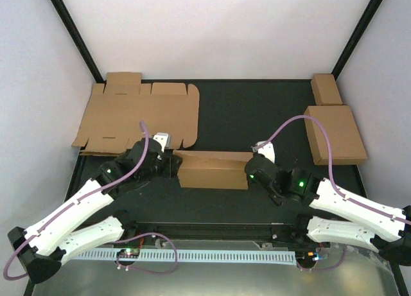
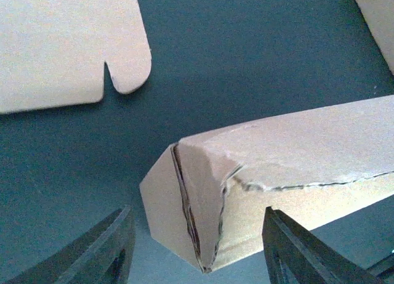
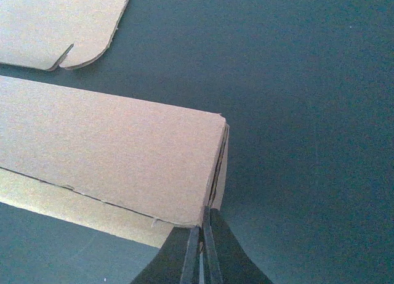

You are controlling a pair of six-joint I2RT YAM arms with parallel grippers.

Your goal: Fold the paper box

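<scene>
My dark table (image 1: 257, 116) bears a cardboard sheet (image 1: 138, 116) upper left, the paper box (image 1: 212, 169) at centre, a small box (image 1: 326, 88) and large box (image 1: 335, 134) upper right.

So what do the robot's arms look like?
The left arm and right arm have long white shells with black joints. A thin purple cable loops over each, and a small green light glows near each wrist. The left gripper and right gripper have dark, flat, tapered fingers.
</scene>
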